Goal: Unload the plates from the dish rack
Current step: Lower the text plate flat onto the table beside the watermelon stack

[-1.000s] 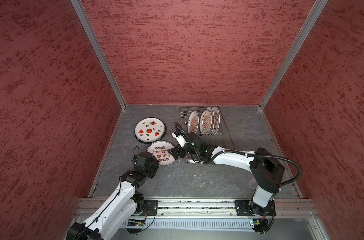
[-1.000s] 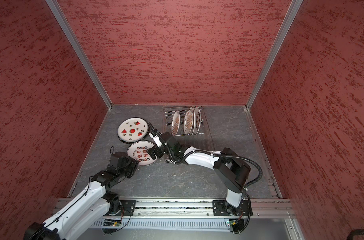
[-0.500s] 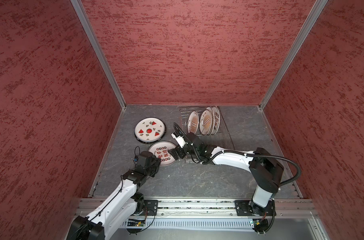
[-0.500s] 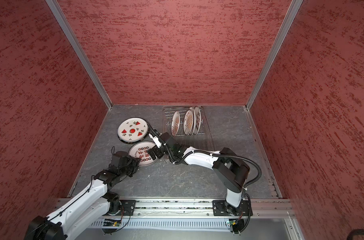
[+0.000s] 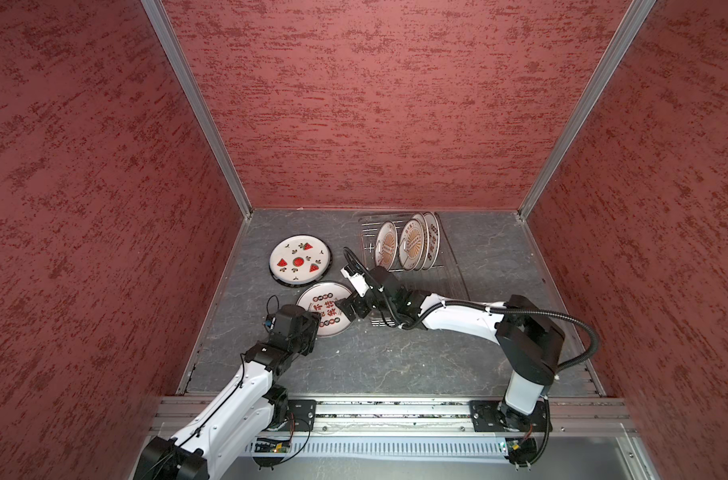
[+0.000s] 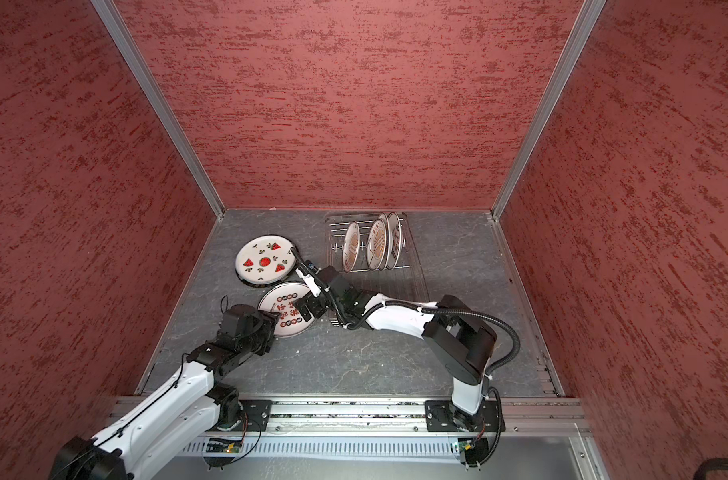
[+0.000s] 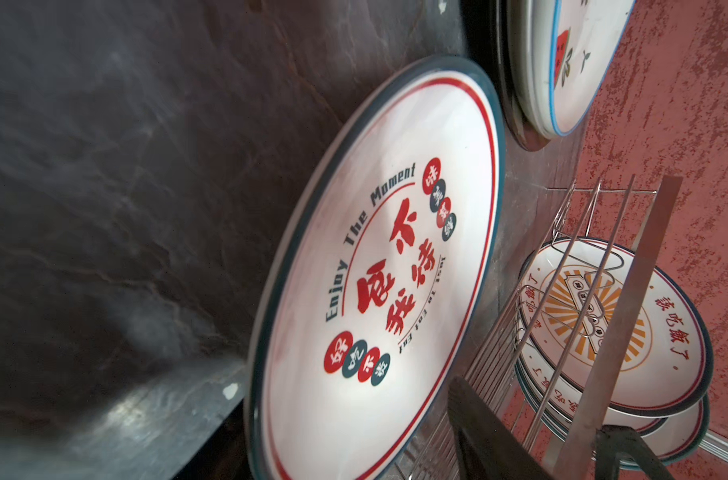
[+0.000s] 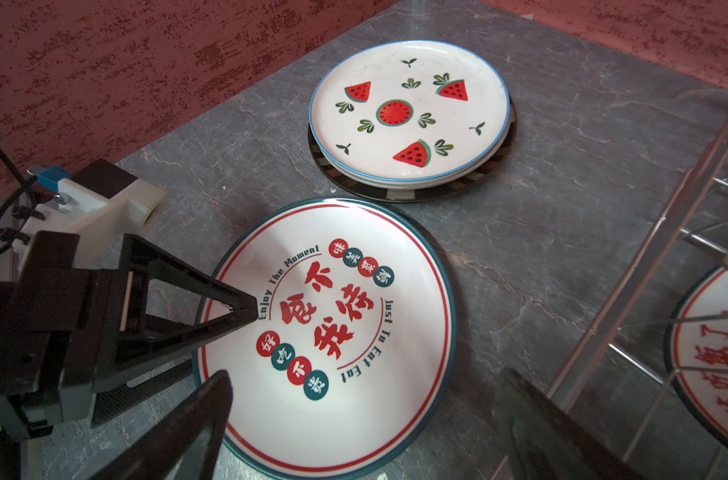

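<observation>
**Table** (image 5: 395, 357): grey, stone-patterned surface. It carries every item listed below.

**Dish rack** (image 5: 368, 235): silver wire grid. It is located beyond the right claw (image 5: 349, 308), on the side away from the left claw (image 5: 318, 321). Four plates (image 5: 412, 245) stand on edge between its prongs.

**Watermelon plate** (image 5: 299, 261): lies flat beyond both claws, well apart from the rack. It rests on other plates, and the lowest is a dark-rimmed plate (image 8: 395, 194).

**Lettered plate** (image 8: 374, 407): white, with a teal rim, a red ring and red characters. It lies flat on the table between the two claws, just beside the dark-rimmed plate.

**Left claw**: jaws apart. One finger (image 8: 237, 309) reaches over the near rim of the lettered plate, and the other sits low at table level by the same rim. No clamp on the plate is visible.

**Right claw**: jaws wide apart, positioned over the opposite rim of the lettered plate. It holds nothing.
</observation>
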Controlling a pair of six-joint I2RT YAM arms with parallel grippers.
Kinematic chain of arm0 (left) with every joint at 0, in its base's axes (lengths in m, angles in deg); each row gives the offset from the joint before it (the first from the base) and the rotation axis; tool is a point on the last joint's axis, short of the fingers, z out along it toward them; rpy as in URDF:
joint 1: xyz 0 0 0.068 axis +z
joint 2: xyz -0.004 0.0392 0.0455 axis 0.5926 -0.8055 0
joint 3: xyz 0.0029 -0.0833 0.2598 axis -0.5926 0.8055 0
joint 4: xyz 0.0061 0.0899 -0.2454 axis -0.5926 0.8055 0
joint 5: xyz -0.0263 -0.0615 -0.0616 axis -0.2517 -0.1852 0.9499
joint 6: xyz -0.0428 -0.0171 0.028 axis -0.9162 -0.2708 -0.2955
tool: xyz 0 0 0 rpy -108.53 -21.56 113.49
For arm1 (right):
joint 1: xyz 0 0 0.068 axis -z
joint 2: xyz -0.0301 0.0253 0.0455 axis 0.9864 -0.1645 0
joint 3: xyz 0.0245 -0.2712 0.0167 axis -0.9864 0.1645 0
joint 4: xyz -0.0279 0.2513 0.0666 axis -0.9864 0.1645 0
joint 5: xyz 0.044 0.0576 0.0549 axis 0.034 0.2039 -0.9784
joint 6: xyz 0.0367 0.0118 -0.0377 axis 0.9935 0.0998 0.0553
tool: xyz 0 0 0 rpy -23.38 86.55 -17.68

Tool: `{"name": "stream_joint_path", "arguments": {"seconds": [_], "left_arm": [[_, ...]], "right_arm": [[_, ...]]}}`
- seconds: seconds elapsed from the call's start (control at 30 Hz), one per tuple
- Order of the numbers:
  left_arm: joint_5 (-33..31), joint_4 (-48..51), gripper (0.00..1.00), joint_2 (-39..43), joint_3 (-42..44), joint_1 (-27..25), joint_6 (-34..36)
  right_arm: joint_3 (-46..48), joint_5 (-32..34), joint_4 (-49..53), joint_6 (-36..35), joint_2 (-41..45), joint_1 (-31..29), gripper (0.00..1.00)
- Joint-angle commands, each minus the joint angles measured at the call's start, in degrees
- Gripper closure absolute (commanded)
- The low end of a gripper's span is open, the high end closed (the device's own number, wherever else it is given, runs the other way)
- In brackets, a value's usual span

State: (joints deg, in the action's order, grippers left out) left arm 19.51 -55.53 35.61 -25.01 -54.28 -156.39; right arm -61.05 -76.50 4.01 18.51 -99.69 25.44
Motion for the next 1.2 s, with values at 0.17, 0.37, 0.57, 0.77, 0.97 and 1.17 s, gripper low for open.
{"name": "stream_joint_path", "arguments": {"seconds": [0.17,0.37,0.57,0.77,0.97,1.17], "left_arm": [[-3.7,2.5,0.26,0.8,0.3,0.7,-0.7],[-6.8,6.8,0.2,2.1,-1.1,0.7,0.8],[-10.8,11.0,0.16,5.6,-1.3,0.7,0.8],[-14.0,15.0,0.09,10.1,-1.3,0.6,1.0],[-18.5,20.1,0.03,15.4,-4.2,0.6,4.9],[-18.5,19.6,0.01,21.3,-5.0,0.1,9.4]], "right_arm": [[-2.2,2.3,0.7,-1.2,-0.9,-0.7,0.01],[-1.8,3.2,0.2,-1.2,-0.6,-0.8,0.01],[0.9,4.7,-3.6,-0.8,1.9,-0.9,0.01],[5.5,7.6,-10.4,1.1,7.0,-0.8,0.01],[15.9,7.5,-23.1,3.6,16.1,-0.6,0.01],[22.7,9.1,-26.6,4.3,25.4,1.4,0.01]]}}
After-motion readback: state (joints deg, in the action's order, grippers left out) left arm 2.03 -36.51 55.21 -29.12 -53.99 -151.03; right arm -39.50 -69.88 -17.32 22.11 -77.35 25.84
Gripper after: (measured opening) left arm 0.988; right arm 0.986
